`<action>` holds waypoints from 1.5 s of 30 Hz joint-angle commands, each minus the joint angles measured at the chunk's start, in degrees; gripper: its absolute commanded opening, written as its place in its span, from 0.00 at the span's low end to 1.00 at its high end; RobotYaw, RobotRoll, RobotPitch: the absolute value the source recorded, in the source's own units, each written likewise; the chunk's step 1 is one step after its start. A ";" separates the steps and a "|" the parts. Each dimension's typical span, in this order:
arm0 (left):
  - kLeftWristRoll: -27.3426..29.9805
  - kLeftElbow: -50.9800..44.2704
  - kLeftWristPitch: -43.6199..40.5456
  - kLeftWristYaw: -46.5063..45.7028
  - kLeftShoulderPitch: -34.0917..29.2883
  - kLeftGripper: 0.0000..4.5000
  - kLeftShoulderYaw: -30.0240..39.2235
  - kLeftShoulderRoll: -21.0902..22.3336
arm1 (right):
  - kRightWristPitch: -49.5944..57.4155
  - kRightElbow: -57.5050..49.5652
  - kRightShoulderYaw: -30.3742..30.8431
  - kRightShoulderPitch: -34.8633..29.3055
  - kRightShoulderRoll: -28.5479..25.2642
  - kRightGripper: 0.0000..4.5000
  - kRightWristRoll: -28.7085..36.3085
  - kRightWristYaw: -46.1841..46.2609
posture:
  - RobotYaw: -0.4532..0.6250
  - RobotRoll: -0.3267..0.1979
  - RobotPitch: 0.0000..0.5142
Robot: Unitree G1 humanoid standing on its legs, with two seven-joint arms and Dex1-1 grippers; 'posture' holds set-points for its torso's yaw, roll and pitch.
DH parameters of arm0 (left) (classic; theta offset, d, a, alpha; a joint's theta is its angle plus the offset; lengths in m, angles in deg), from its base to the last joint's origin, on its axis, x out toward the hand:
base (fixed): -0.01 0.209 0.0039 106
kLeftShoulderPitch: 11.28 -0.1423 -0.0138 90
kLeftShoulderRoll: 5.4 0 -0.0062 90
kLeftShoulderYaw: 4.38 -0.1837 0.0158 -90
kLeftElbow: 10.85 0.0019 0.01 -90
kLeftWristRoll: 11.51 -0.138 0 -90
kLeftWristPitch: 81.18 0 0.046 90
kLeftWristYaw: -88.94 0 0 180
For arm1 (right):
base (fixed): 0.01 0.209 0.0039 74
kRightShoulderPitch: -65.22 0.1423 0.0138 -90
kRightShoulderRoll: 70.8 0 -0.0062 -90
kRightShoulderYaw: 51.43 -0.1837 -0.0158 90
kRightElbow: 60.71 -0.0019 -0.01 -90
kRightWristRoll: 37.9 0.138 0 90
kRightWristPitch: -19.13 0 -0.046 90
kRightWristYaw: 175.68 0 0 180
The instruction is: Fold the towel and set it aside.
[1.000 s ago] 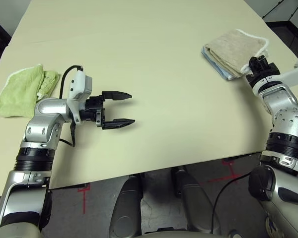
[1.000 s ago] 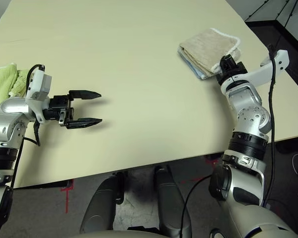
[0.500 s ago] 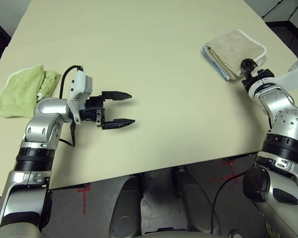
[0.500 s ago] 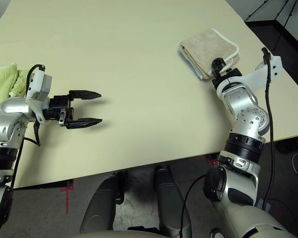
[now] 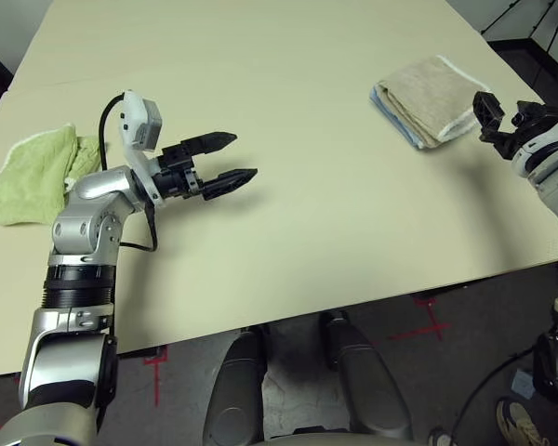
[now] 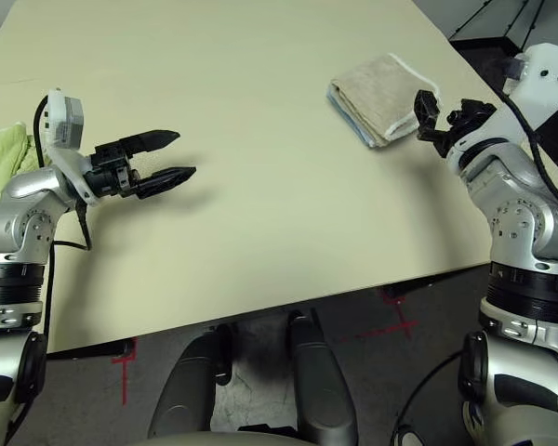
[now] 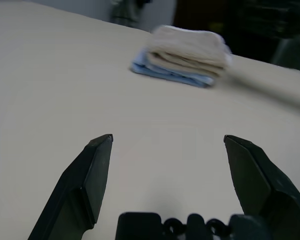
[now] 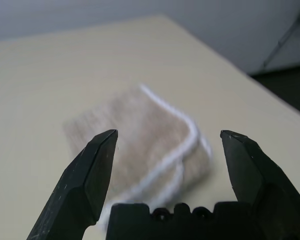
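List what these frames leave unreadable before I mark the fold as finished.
- Light blue towel: the folded beige towel lies on it, leaving a thin edge in the eye views; its fold cannot be judged.
- Beige towel's tag and loop: blurred in both wrist views, too small in the eye views.
- Lime-green towel: cut by the right eye view's left edge.
- Right gripper: open, off the towel's near side.

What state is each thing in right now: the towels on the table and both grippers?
Beige-tan terry cloth towel with white edging: folded, lying on top of the light blue towel, not held.
Light blue towel: folded flat under the beige one, its edge peeking out.
Lime-green towel: bunched loosely near the table's left edge, untouched.
Left gripper: open, empty, above bare table.
Right gripper: open, empty, beside the beige towel, clear of it.
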 commanded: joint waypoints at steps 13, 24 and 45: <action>-20.32 31.55 32.66 -44.31 10.12 1.00 5.61 -6.18 | -46.89 57.24 4.86 18.54 11.35 0.99 -16.05 -10.68 | 0.48 0.62 0.39; -21.29 47.84 41.41 -44.46 16.51 1.00 6.27 -1.25 | -46.32 63.98 3.89 23.92 14.93 0.99 -17.73 -9.64 | 0.48 0.62 0.39; -20.39 48.48 37.53 -41.91 15.53 1.00 6.55 -0.16 | -43.57 63.60 1.53 22.54 13.18 0.99 -17.81 -10.69 | 0.45 0.62 0.38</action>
